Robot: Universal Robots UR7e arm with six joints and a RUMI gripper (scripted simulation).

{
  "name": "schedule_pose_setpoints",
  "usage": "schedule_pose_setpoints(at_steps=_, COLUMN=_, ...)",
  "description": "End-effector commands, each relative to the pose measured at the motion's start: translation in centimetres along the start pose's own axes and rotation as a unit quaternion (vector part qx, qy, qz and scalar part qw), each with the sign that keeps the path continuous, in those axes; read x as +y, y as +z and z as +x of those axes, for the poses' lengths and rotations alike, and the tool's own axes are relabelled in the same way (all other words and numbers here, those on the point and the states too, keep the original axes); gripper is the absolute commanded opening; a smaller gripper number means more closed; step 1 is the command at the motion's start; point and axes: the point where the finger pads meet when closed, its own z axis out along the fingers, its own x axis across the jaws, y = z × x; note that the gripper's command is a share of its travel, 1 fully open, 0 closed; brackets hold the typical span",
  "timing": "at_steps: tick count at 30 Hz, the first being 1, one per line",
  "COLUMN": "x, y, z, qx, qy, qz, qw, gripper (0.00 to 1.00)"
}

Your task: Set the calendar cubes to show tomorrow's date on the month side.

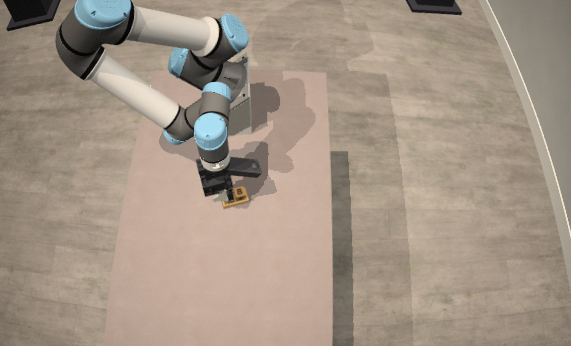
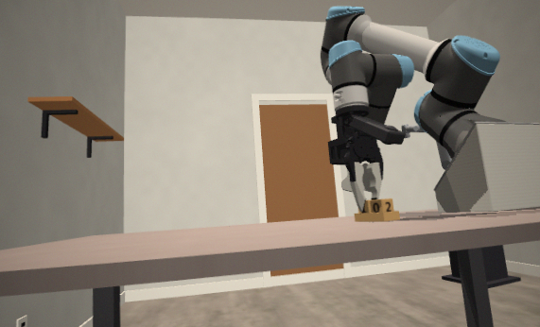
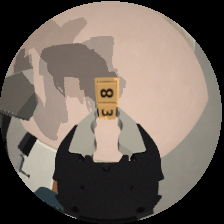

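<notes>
The wooden tray sits on the table with two cubes side by side. One cube has an 8 on top. The other cube has a 3 on top. The exterior view shows upright digits 0 and 2 on side faces; they seem to meet at a corner. My gripper points down, its fingers on the two long sides of the cube with the 3, shut on it. That cube is level with its neighbour. A fingertip hides its near side. The month's name is not readable.
The pinkish table carries the tray, close in front of the arm's base. The arm's shadow falls around the tray. A wall shelf hangs far off at the left in the exterior view.
</notes>
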Motion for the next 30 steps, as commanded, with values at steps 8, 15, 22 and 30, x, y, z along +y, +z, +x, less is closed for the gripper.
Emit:
schedule_pose_setpoints(at_steps=8, x=0.01, y=-0.02, z=0.02, qx=0.000, qy=0.000, qz=0.000, qw=1.000, gripper=0.18)
schedule_pose_setpoints(at_steps=15, x=0.01, y=-0.02, z=0.02, qx=0.000, qy=0.000, qz=0.000, qw=1.000, gripper=0.26)
schedule_pose_setpoints(at_steps=22, x=0.01, y=-0.02, z=0.02, qx=0.000, qy=0.000, qz=0.000, qw=1.000, gripper=0.29)
schedule_pose_setpoints(at_steps=30, x=0.01, y=-0.05, z=0.02, qx=0.000, qy=0.000, qz=0.000, qw=1.000, gripper=0.29)
